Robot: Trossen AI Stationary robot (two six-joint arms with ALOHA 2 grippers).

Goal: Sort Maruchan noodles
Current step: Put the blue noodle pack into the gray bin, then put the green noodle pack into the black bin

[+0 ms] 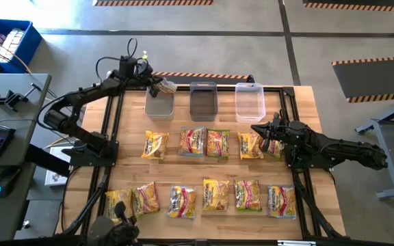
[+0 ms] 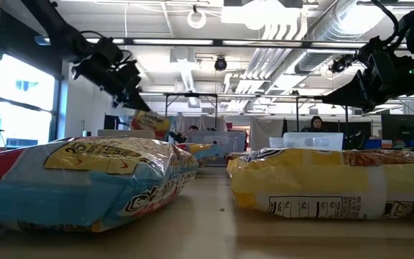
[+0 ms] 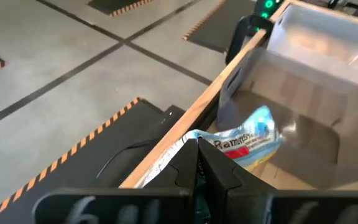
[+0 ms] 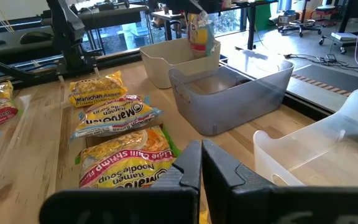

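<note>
**Packet could miss the tub**

My left claw [image 1: 161, 86] pinched one noodle packet [image 3: 247, 138] by its edge above the left tub [image 1: 159, 104], right at its back rim. I judged a release there could drop it off the tabletop [image 1: 204, 174]. My right claw [image 1: 260, 130], pressed together and empty, hovered over the rows of Maruchan noodles [image 1: 204, 143].

Industrial lab: exposed ceiling ducts [image 2: 315, 29], hazard-striped concrete floor [image 1: 361, 63].
</note>
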